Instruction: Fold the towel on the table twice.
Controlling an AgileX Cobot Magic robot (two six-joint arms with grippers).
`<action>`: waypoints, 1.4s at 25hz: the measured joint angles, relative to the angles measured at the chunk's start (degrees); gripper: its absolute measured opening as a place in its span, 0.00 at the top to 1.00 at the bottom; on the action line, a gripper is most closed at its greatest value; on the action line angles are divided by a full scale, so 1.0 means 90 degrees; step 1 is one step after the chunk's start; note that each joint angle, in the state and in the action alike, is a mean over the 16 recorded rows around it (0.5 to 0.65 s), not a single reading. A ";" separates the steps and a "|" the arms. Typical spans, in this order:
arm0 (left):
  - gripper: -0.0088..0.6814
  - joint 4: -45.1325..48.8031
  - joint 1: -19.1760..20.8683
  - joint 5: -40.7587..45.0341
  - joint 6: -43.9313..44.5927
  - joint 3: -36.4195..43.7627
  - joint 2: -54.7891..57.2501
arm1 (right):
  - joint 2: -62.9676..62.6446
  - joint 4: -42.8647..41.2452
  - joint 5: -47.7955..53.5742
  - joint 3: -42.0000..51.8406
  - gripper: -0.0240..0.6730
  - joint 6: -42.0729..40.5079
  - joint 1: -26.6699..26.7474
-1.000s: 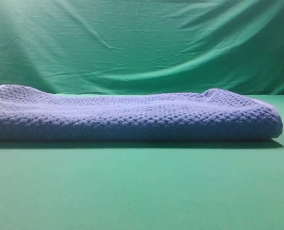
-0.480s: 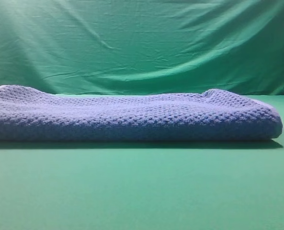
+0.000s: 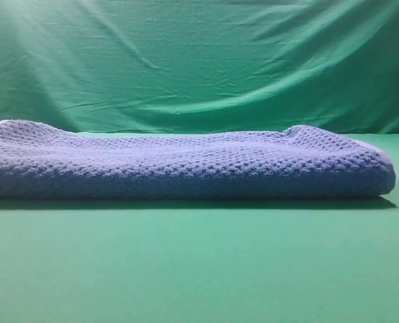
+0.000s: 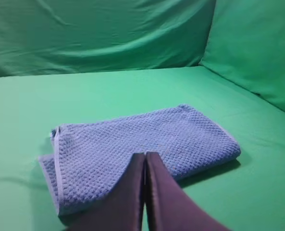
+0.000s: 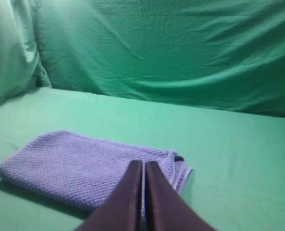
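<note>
The blue-grey waffle-knit towel (image 3: 186, 163) lies folded in a thick flat bundle across the green table (image 3: 199, 262), its rounded fold facing the exterior camera. Neither gripper shows in that view. Seen from the left wrist, the towel (image 4: 137, 144) has pale-trimmed layered edges at its left end. My left gripper (image 4: 145, 156) hangs above it with its dark fingers pressed together and nothing between them. From the right wrist, the towel (image 5: 80, 166) shows its stacked edges at the right end. My right gripper (image 5: 143, 164) is likewise shut and empty, raised over the towel's near side.
A wrinkled green fabric backdrop (image 3: 199, 60) hangs behind the table and wraps round both sides (image 4: 257, 48). Bare green table surface stretches in front of the towel and around it.
</note>
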 joint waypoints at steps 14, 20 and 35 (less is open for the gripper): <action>0.99 0.1029 0.0000 -0.1648 -0.0825 0.1420 -0.0043 | -0.0274 -0.0339 -0.1861 0.1667 0.97 0.0162 0.0000; 0.99 0.1414 0.0000 -0.2798 -0.0980 0.2341 -0.0043 | -0.0275 -0.0471 -0.3244 0.2685 0.97 0.0165 0.0000; 0.99 0.1538 0.0000 -0.3160 -0.0996 0.2896 -0.0043 | -0.0275 -0.0537 -0.3552 0.3480 0.97 0.0165 0.0000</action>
